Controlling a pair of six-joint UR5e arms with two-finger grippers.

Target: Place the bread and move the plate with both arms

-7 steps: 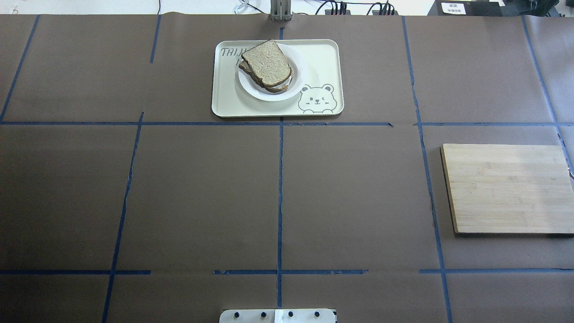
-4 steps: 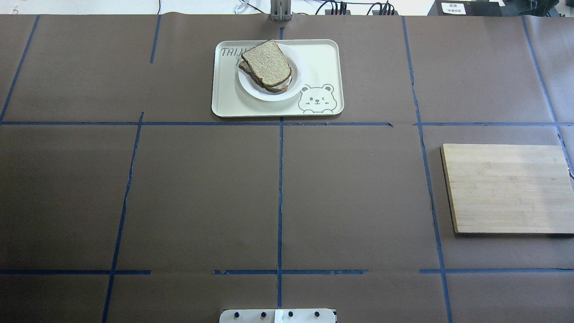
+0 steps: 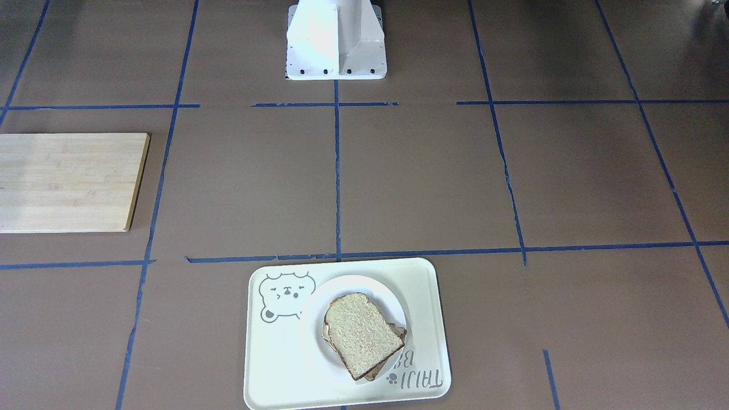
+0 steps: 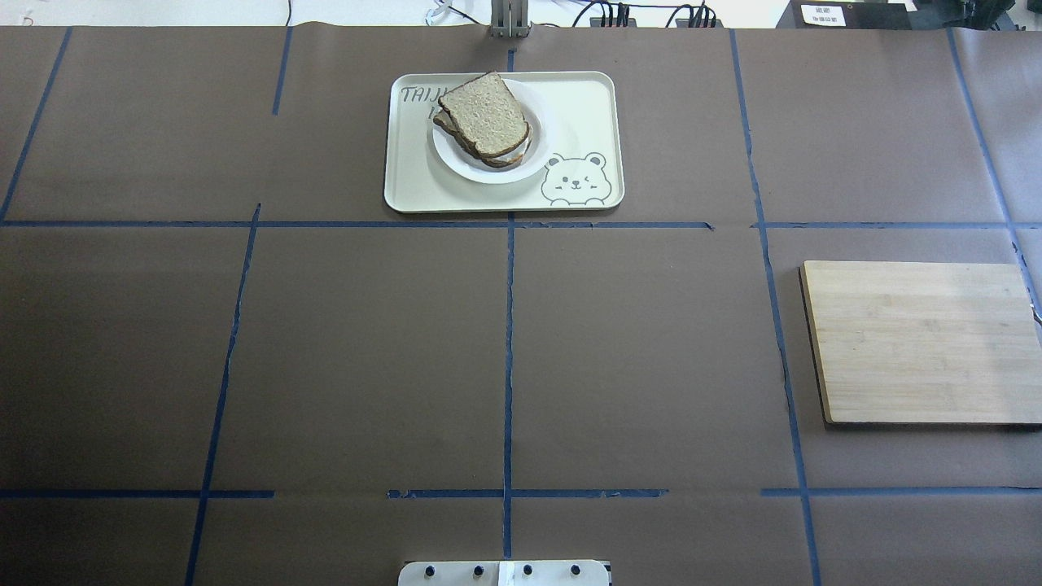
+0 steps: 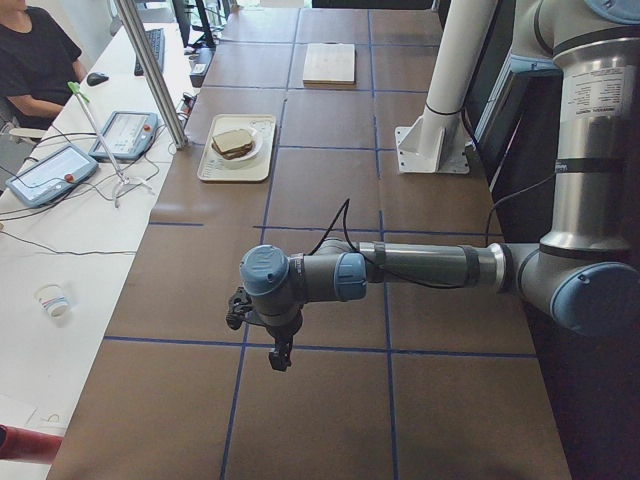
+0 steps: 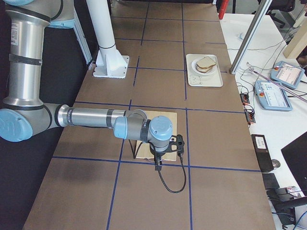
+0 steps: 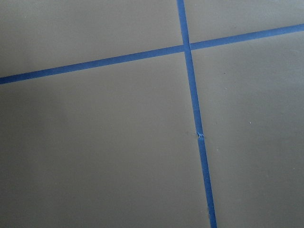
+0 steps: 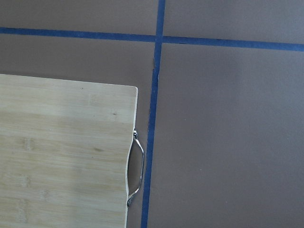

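My two silver-grey jointed arms, the left arm [image 5: 420, 268] and the right arm [image 6: 91, 117], reach out low over opposite ends of the brown paper-covered table [image 4: 366, 350], which is gridded with blue tape lines [image 4: 507, 358]. The left arm's black end effector [image 5: 279, 358] hangs above bare paper close to a tape crossing. The right arm's black end effector [image 6: 157, 165] hangs over the end of a pale rectangular wooden cutting board [image 4: 920, 342], by its thin metal handle [image 8: 137, 168]. Both show only in the side views, so I cannot tell whether either stands open or closed. Neither touches anything.

Between them sits the white robot base mount [image 4: 505, 572]. Across the table, well apart from both arms, lies a cream rectangular tray [image 4: 586, 106] with a bear drawing [image 4: 576, 179] in one corner. On the tray rests the small round white plate [image 4: 541, 122], and on the plate lies the tan wholemeal bread slice with dark crust [image 4: 484, 114]. It is stacked on a second slice [image 3: 400, 333] that peeks out beneath it.
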